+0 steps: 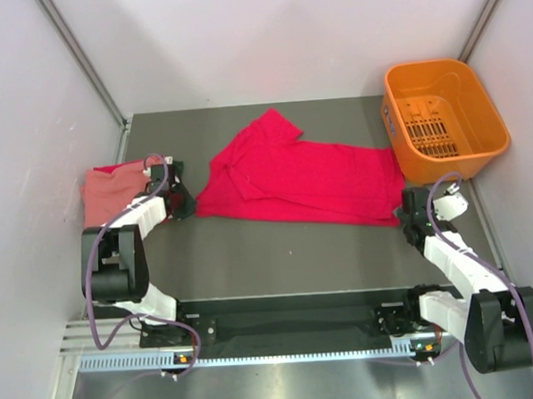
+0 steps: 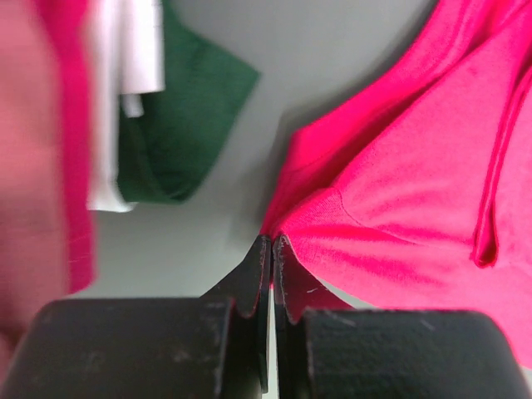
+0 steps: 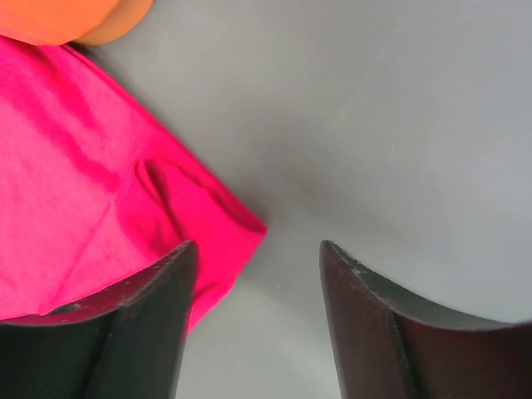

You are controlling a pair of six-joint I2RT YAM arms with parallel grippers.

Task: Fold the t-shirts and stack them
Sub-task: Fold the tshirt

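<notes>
Locate the table (image 1: 278, 252) — a flat, dark grey surface. A crimson red t-shirt (image 1: 301, 180) lies spread across its middle, creased, with one sleeve pointing toward the far edge. At the left edge, check the stacked shirts: the salmon pink t-shirt (image 1: 105, 194) is on top. In the left wrist view a pale t-shirt (image 2: 125, 83) and a dark green t-shirt (image 2: 183, 125) show beneath it, the green one flat on the table. An orange basket (image 1: 443, 165) stands upright at the far right corner — just beside the crimson shirt's right end; contact cannot be confirmed.
</notes>
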